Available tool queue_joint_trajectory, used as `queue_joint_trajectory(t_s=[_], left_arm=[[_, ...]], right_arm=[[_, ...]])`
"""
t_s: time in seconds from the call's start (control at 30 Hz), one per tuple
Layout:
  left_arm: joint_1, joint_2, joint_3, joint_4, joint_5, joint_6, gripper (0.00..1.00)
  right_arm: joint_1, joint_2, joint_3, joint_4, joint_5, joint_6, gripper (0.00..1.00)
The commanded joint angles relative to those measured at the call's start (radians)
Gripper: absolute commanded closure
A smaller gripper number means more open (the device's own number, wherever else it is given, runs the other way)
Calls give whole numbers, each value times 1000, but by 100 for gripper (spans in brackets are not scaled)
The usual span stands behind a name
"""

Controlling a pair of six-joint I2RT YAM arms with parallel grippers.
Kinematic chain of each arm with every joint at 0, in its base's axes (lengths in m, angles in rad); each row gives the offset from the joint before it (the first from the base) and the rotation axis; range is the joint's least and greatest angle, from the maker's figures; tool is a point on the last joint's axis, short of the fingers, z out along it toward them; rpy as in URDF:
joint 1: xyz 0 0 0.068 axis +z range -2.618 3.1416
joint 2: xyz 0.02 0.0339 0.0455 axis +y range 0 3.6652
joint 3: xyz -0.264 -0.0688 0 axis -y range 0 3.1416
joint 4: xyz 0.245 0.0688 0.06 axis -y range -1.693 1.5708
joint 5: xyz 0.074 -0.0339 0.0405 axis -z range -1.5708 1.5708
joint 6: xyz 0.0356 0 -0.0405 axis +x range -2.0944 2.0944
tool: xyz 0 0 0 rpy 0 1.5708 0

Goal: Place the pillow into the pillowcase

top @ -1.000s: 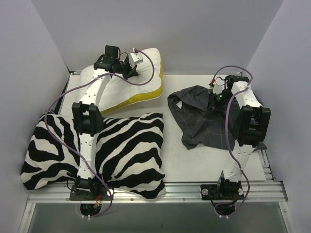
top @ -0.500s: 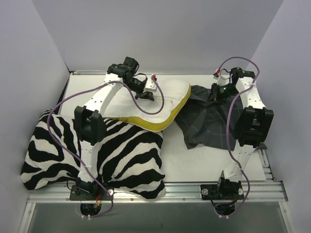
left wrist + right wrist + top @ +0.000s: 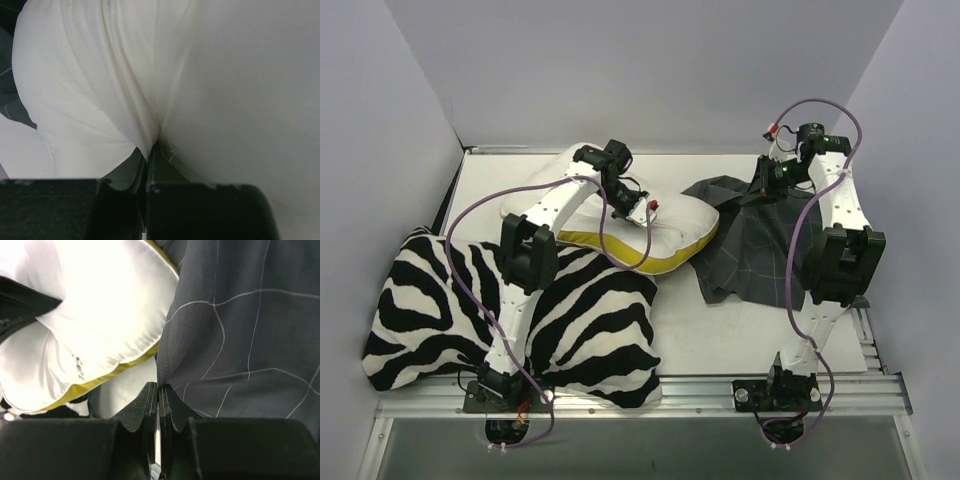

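The left gripper (image 3: pixel 150 150) is pinched tight on a fold of the white quilted rectangular pillow with a yellow side edge (image 3: pixel 675 228). The pillow overlaps the black-and-white zebra-striped cushion (image 3: pixel 585 315) at its 7 o'clock. The right gripper (image 3: pixel 157 390) is clamped on the edge of the floppy dark grey checked fabric pillowcase (image 3: pixel 750 245), which touches the pillow at its 3 o'clock.

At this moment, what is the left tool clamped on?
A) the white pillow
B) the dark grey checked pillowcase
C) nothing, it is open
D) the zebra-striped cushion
A: in the left wrist view the left tool is shut on a pinched fold of the pillow, while the right tool pinches the edge of the pillowcase.
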Motion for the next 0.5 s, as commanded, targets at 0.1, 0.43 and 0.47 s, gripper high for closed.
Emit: queue_joint_trajectory(t_s=[0.1,0.43,0.47], left_arm=[[-7,-27,22,-291,-12,115,100],[-17,74,272,-70,183,-179,100],[-24,74,269,-72,180,-165,100]], right_arm=[[43,-26,87,9,-3,36,100],[154,-156,-145,-4,-15,-105,100],[149,-158,-142,-6,-9,-101,100]])
